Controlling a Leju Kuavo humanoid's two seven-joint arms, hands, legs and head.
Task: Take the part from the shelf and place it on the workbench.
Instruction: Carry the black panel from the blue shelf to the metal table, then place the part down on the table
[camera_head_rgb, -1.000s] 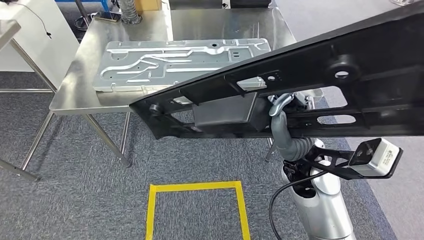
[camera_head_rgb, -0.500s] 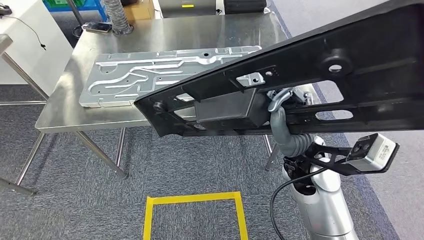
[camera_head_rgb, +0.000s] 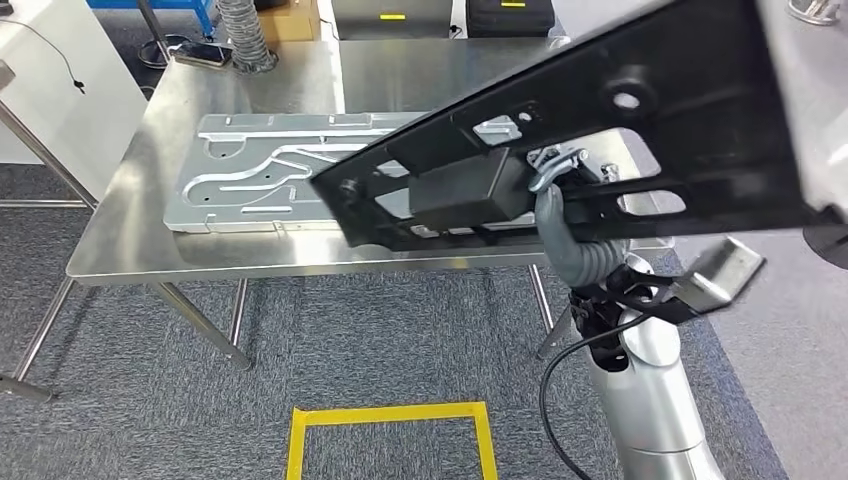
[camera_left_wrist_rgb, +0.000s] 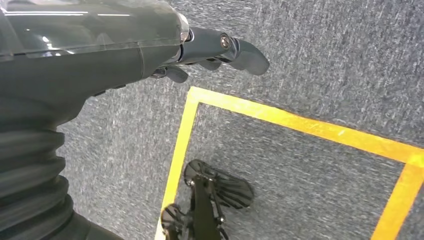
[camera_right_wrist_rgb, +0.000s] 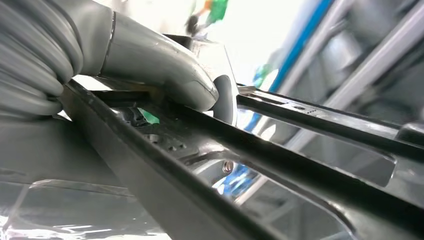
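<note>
- At the far left, my left hand (camera_left_wrist_rgb: 220, 47) hangs over the grey carpet (camera_left_wrist_rgb: 325, 55) with its fingers stretched out and nothing in them; a yellow tape outline (camera_left_wrist_rgb: 280, 117) lies on the floor beneath it
- In the head view the steel workbench (camera_head_rgb: 130, 230) stands ahead of me, its top bare along the near edge
- A flat silver metal plate (camera_head_rgb: 250, 180) with raised channels lies on the workbench, left of centre
- The black part (camera_head_rgb: 620, 150), a long frame with cut-outs and a box-shaped block on its underside, slants from low near the bench's front edge up towards the upper right; its lower end overlaps the silver plate's right side in the head view, and I cannot tell whether it touches
- My right hand (camera_head_rgb: 560, 185) grips the part from underneath, near its middle, just right of the block; in the right wrist view my grey thumb (camera_right_wrist_rgb: 165, 70) presses on a black rail of the part (camera_right_wrist_rgb: 300, 165)
</note>
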